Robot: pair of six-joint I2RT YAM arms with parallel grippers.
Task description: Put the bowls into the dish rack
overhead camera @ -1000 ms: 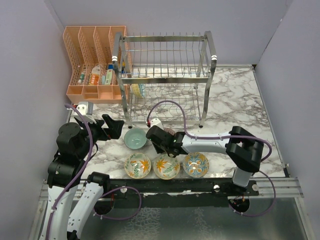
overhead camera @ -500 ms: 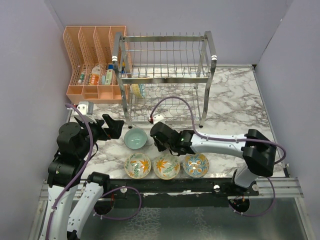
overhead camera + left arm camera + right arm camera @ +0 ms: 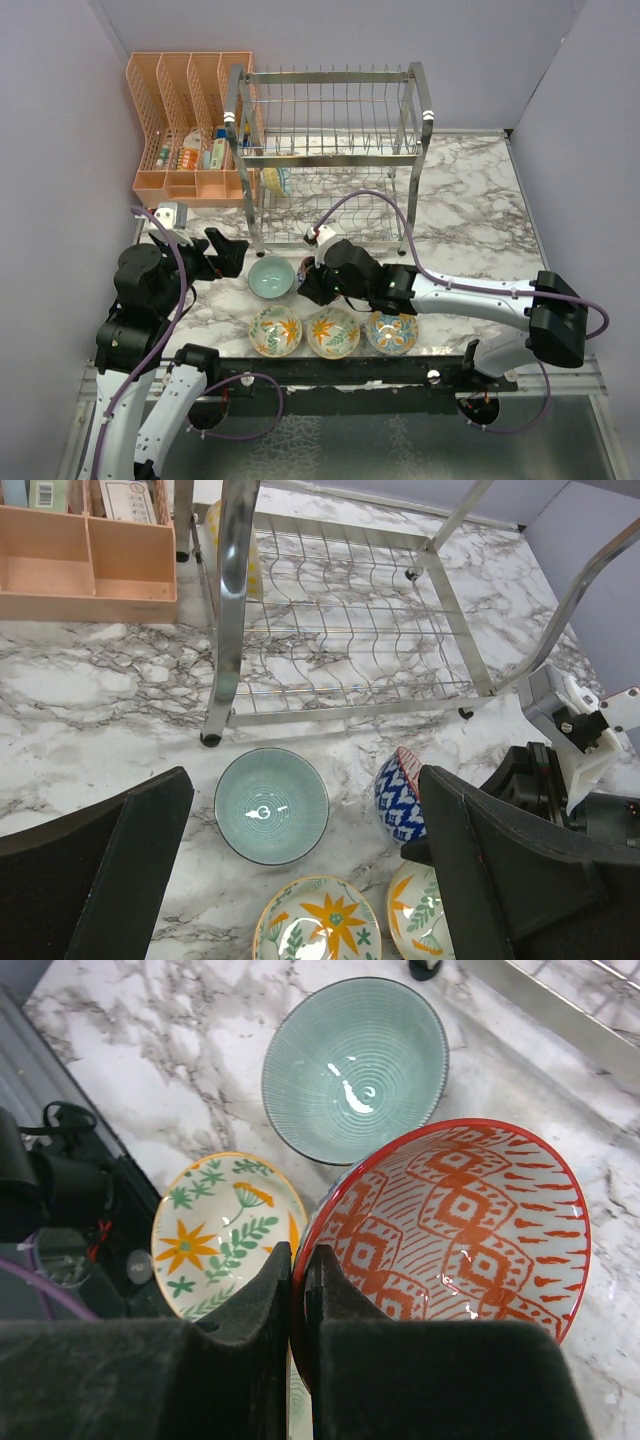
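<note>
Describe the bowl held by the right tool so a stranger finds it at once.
Find the chrome dish rack on the marble table. Before its near edge, beside the plain teal bowl, the right tool pinches one tilted bowl. It alone is red-patterned inside and blue-patterned outside.

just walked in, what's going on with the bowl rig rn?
The right gripper is shut on the rim of the red-patterned bowl, which is tipped up beside the teal bowl. Three floral bowls sit in a row along the table's near edge. The left gripper hangs open, holding nothing. The dish rack stands just behind the bowls.
</note>
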